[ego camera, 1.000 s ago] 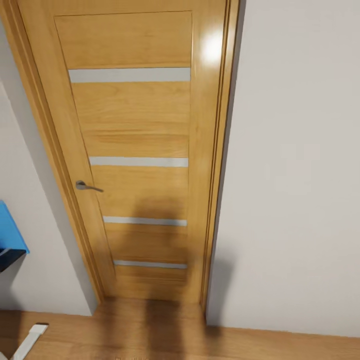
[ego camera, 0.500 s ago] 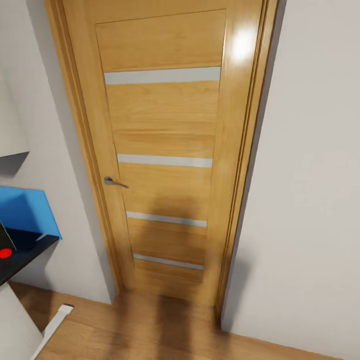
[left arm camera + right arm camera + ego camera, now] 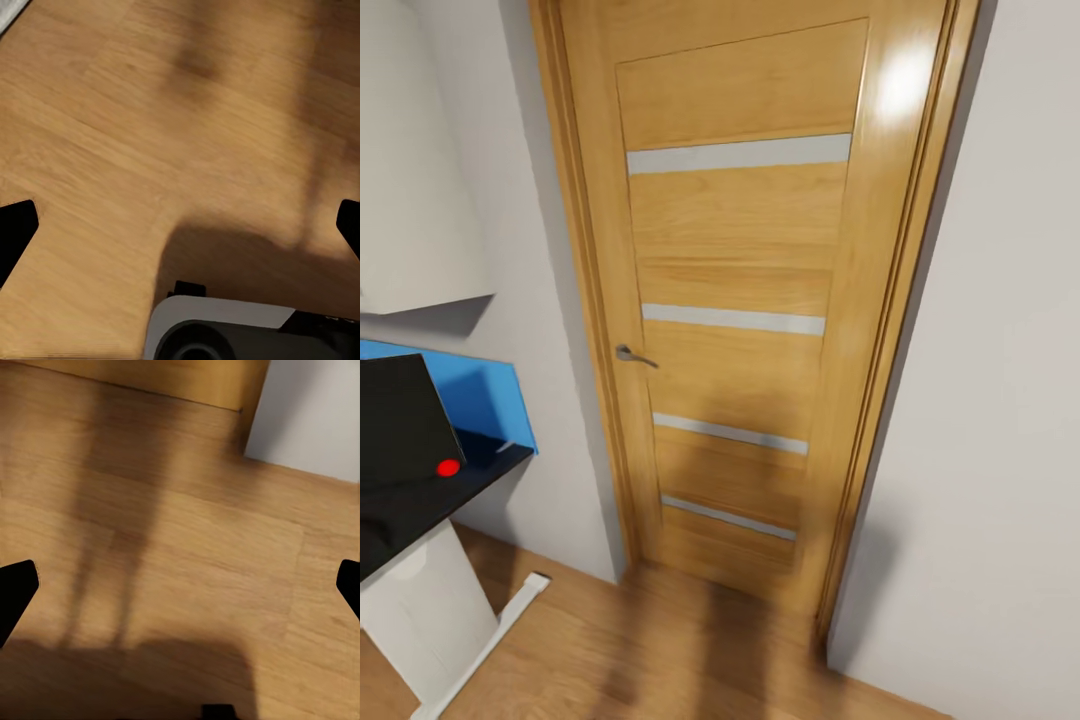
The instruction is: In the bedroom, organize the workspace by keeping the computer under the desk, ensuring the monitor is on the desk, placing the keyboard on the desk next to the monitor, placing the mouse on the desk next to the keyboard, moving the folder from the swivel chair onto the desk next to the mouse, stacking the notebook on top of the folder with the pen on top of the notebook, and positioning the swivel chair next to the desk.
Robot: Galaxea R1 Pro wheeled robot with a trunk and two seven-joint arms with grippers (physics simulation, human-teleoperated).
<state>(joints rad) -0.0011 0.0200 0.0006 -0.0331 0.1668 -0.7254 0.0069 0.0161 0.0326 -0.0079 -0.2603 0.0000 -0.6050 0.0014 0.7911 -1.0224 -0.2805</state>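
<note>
- Head view: wooden door (image 3: 745, 300) w/ four frosted strips takes the centre of frame, shut in its frame; silver lever handle (image 3: 635, 356) at its left edge, approx mid-height.
- Plain white wall (image 3: 990, 400) at frame right; more white wall left of the door.
- Honey wood floor (image 3: 660, 650) across the bottom, w/ soft dark shadow bands running up onto the door's lower part.
- Lower left of frame: corner of the monitor (image 3: 400, 420), black screen, red dot at its lower right corner. It stands on the glossy black tabletop (image 3: 420, 505), whose end shows at the left edge.
- Blue wall panel (image 3: 485, 400) just behind the monitor, against the wall.
- White support panel (image 3: 425, 610) under the tabletop, w/ a white foot bar (image 3: 490, 640) lying on the floor.
- White sloped surface (image 3: 410, 150) at upper left.
- Left wrist view: left tool (image 3: 180, 225) w/ black fingertips (image 3: 15, 232) at opposite frame edges, spread wide apart, nothing between them; below them wood floor and a grey-white rounded part of the robot (image 3: 225, 330) at frame bottom.
- Right wrist view: right tool (image 3: 180, 585) also spread wide, fingertips (image 3: 15, 592) at opposite edges, nothing held; floor beneath, door base and white wall corner at frame top.
</note>
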